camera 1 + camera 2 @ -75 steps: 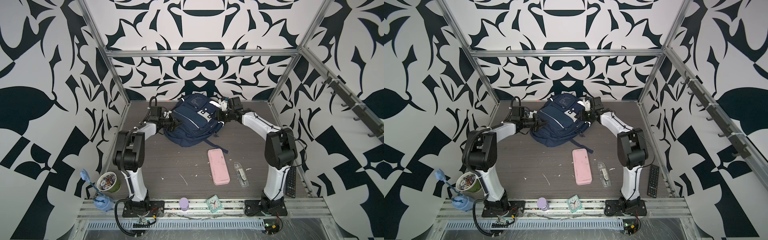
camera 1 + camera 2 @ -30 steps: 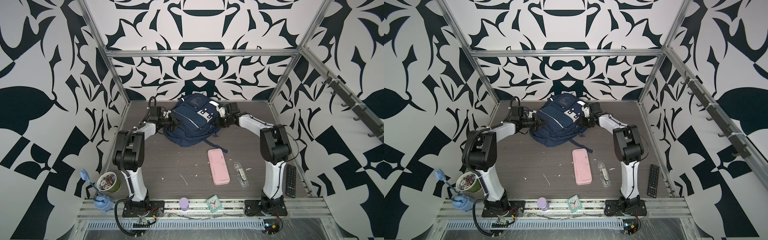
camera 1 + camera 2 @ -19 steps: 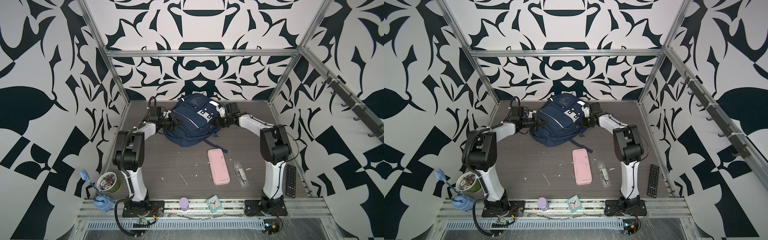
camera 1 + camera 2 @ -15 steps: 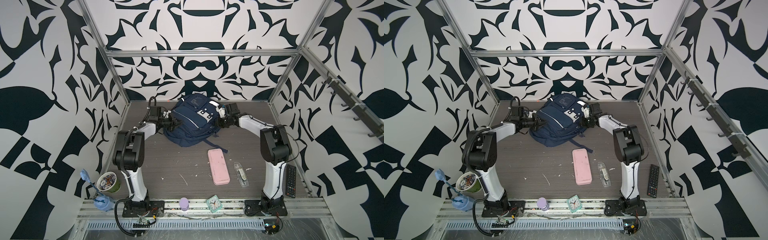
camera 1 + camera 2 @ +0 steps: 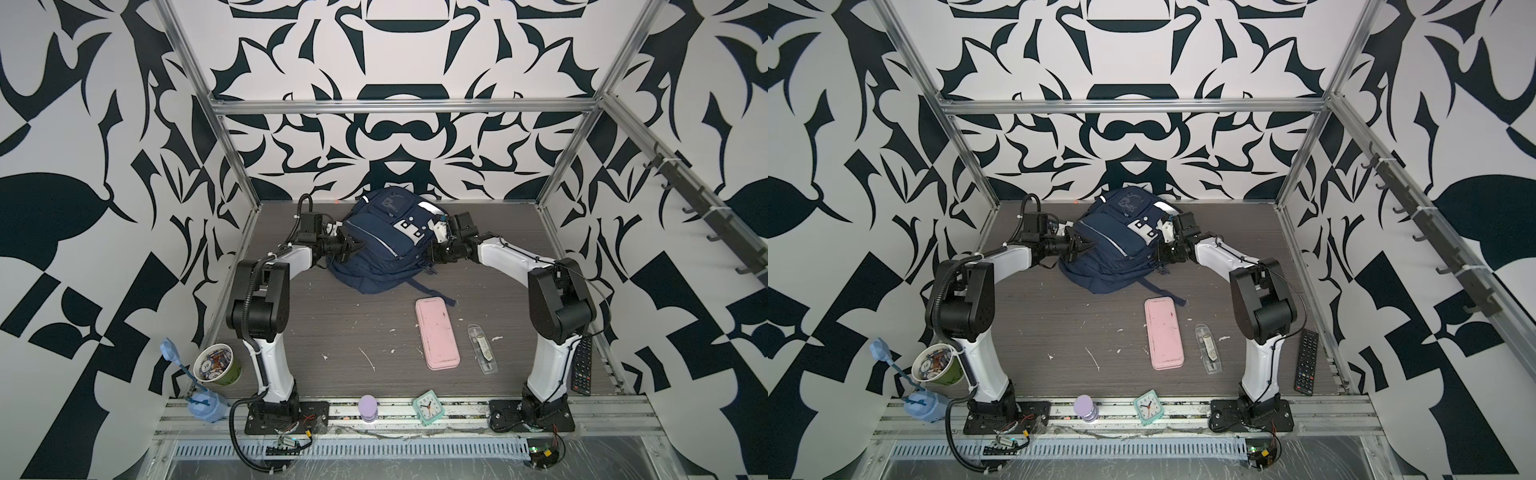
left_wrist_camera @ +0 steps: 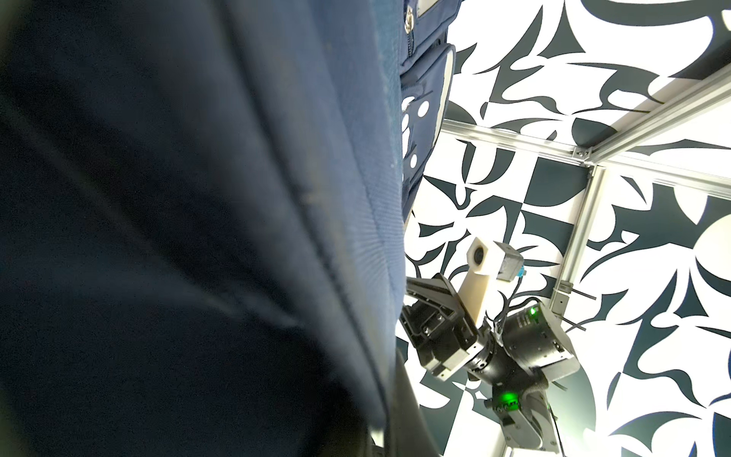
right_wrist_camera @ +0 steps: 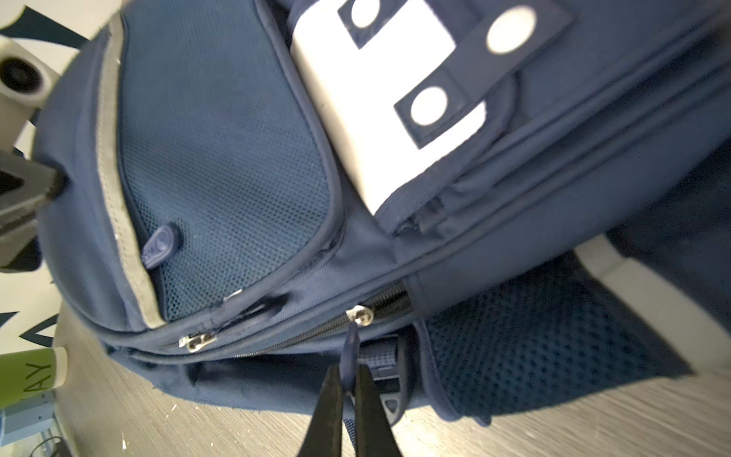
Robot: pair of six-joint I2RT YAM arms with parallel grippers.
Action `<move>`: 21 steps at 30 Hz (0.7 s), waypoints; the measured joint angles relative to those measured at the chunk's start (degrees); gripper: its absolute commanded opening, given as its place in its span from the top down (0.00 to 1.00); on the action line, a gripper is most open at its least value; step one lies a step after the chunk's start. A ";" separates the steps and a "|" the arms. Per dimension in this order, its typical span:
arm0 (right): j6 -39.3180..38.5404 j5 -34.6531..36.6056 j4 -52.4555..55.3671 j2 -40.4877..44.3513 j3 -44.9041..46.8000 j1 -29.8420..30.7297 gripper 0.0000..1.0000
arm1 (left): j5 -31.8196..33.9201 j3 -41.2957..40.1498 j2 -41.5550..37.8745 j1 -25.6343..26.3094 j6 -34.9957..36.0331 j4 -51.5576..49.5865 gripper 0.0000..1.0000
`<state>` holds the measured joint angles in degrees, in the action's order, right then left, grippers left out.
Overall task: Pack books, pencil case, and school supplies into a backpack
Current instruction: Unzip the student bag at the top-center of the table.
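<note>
Nearest: teal alarm clock [image 5: 428, 406] on the front rail [image 5: 461, 409], well in front of the backpack [image 5: 376, 266]. Pink pencil case [image 5: 437, 333] lies flat on the desk [image 5: 332, 324], just in front of the backpack's right corner, near its trailing strap [image 5: 432, 291]. Clear school supplies packet [image 5: 481, 349] sits just beside the case, further front-right of the backpack. Black remote [image 5: 582, 365] is well off to the backpack's front-right, at the desk edge. None of these has shifted vs 2.5 s ago.

Backpack: far middle of the desk, front panel up, same spot as before. Left gripper [image 5: 348, 247] is clenched at the backpack's left flank, unchanged; can't tell if fabric is pinched. Right gripper [image 7: 348, 370] is the delta: 2.5 s ago it was up by the backpack's upper right corner, at the white patch [image 5: 409, 226]. Now it's lower on the right flank, jaws closed onto the dark blue zip pull [image 7: 351, 344] hanging from a silver slider [image 7: 360, 315]. Zip teeth beside the slider look closed.
</note>
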<state>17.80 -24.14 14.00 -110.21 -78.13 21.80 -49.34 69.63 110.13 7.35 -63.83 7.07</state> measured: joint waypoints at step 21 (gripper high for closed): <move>1.46 6.71 2.43 8.11 1.79 14.78 0.99 | 0.79 2.64 0.13 2.80 -1.31 0.02 0.99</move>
<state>19.27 -17.43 16.43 -102.10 -76.34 36.58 -48.56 72.27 110.26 10.15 -65.14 7.09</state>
